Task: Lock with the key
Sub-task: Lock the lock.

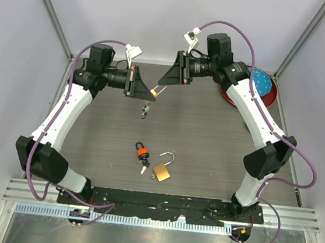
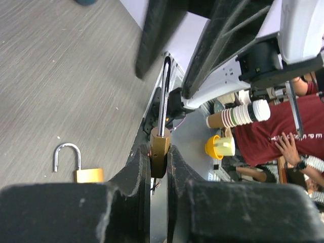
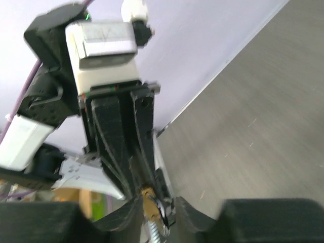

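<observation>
**A:** Which step are we doing now?

**B:** We are holding the padlock [image 2: 160,143] up in the air btwn the two hands. The left gripper [image 2: 158,164] is clamping the brass body, its jaws nearly together w/ only the body in the gap.

**A:** And the right gripper [image 3: 156,205]?

**B:** It is facing the left one, tip to tip. Its fingers are standing narrow around the far end of the shackle [image 2: 165,96]. We cannot tell if they are really pressing it, or if the shackle is already seated.

**A:** Where is the key?

**B:** The key bunch [image 1: 145,109] is hanging just below the left fingertips. We are guessing one key is sitting in the keyhole, but this is hidden.

**A:** So, next?

**B:** Prob. we are needing the right hand to push the shackle fully in, then go under to the key for a small twist, while the left is gripping firm.

**A:** Room?

**B:** Very little btwn the two wrists. Below the hands there is open air down to the table [image 1: 217,157]. The open brass lock [image 1: 163,169] and the orange lock [image 1: 141,149] are lying well apart from the hands, lower and toward the arm bases. The back wall is near behind the hands.
</observation>
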`<act>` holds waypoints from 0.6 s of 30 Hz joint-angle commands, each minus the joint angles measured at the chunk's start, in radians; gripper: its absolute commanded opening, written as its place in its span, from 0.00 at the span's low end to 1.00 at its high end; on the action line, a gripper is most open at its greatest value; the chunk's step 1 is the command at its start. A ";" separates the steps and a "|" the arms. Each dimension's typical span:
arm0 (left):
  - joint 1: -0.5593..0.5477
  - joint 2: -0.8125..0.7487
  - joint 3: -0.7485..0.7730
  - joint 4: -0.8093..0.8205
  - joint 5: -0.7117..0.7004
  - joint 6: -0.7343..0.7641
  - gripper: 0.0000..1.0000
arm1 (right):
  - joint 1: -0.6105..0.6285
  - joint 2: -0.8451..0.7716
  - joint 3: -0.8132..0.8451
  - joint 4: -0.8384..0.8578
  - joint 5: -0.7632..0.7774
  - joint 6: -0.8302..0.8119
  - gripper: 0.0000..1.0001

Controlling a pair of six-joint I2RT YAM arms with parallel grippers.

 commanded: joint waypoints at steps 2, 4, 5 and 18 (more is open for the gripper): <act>-0.004 -0.080 -0.092 0.308 -0.125 -0.219 0.00 | 0.004 -0.119 -0.063 0.228 0.207 0.123 0.62; -0.002 -0.098 -0.110 0.362 -0.157 -0.278 0.00 | 0.000 -0.152 -0.129 0.313 0.260 0.152 0.84; -0.002 -0.101 -0.115 0.399 -0.180 -0.289 0.00 | -0.003 -0.187 -0.156 0.352 0.280 0.195 0.88; -0.004 -0.190 -0.288 0.942 -0.338 -0.685 0.00 | -0.038 -0.245 -0.467 1.038 0.210 0.656 0.88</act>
